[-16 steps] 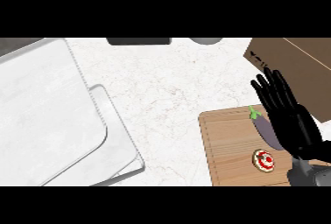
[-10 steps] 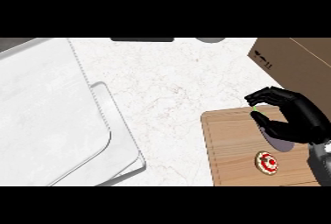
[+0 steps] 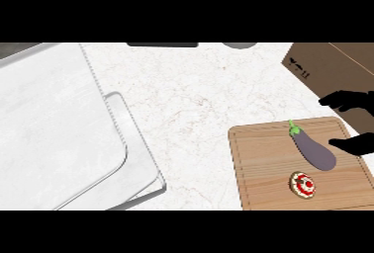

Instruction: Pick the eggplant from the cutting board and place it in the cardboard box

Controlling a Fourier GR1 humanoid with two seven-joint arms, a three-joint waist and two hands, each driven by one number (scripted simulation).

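At the far left of the pale, veined stone table lies a large white tray with rounded corners and a raised rim, smooth and flat, with a second rimmed white piece tucked against its right side. The open middle of the table shows only marble-like speckle.

Further right sits the cutting board, a rectangle of light wood with straight grain and a shallow groove running just inside its edge. On it rests the eggplant, long, glossy and dull purple, its green stem pointing toward the top of the board and its fat end toward my side. Just below it on the board is a small round item with a red centre; I cannot tell what it is.

At the right edge my right hand comes in, black fingers curled above the eggplant and the thumb touching or nearly touching its side, the hand open and holding nothing. Behind it stands the cardboard box, brown, matte and square-cornered. My left hand is out of the picture.

By my reading, the hand is opening and drawing back from the eggplant: I must still close round the eggplant's thick body, lift it clear, and carry it back to the box.
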